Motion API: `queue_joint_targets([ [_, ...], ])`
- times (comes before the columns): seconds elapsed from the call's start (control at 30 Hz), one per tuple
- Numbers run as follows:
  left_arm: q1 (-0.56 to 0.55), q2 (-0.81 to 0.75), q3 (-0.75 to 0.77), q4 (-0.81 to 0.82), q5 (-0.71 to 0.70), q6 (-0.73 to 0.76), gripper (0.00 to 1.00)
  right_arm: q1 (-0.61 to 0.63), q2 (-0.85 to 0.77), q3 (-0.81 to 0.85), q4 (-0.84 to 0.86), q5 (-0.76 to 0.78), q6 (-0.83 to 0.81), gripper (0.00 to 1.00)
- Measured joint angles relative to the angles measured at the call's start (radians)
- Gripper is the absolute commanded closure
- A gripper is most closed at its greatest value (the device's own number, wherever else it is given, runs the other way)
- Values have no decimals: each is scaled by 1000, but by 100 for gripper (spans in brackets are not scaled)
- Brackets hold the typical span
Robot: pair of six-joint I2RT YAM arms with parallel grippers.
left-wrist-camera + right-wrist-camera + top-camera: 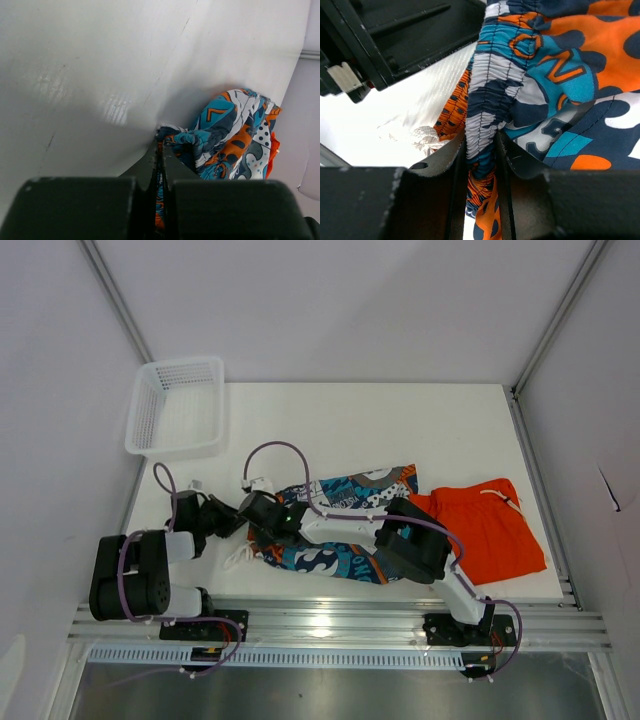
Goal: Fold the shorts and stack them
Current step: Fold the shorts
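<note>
The patterned shorts (345, 502) lie bunched at the table's middle, with the plain orange shorts (490, 525) flat to their right. My left gripper (161, 146) is shut on a thin edge of the patterned fabric (230, 140), at the shorts' left end in the top view (236, 522). My right gripper (481, 145) is closing on the gathered elastic waistband (487, 95) of the same pair. From above, the right arm reaches leftwards across the shorts to a spot (262, 532) close beside the left gripper. A white drawstring (420, 137) lies bunched just left of the right fingers.
A white mesh basket (178, 405) stands at the back left corner of the table. The left arm's black body (405, 35) sits close to the left of the right gripper. A metal rail (330, 625) runs along the near table edge.
</note>
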Motion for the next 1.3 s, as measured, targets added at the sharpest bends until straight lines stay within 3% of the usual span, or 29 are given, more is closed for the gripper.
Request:
queue_joint_targets([
  [0.03, 0, 6, 3, 0, 1, -1, 94, -1, -2, -6, 4, 0, 5, 73],
  [0.07, 0, 8, 5, -1, 1, 0, 80, -2, -3, -10, 8, 0, 8, 74],
  [0.2, -3, 3, 9, 0, 4, -7, 66, -13, -16, -37, 17, 2, 45, 79],
  [0.37, -5, -29, 5, -10, -12, -7, 66, -33, -42, -88, 30, 21, 106, 84],
  [0.6, -5, -50, 1, -24, -31, 0, 75, -40, -71, -146, 74, 44, 145, 89],
  [0.73, -13, -13, 13, -23, -20, 1, 65, -38, -74, -151, 84, 50, 146, 89],
  [0.93, -45, 23, 59, -24, -19, 11, 60, -36, -74, -156, 103, 50, 145, 89],
  [1.3, -99, 88, 153, -106, -46, 47, 71, -35, -75, -156, 114, 50, 136, 89],
])
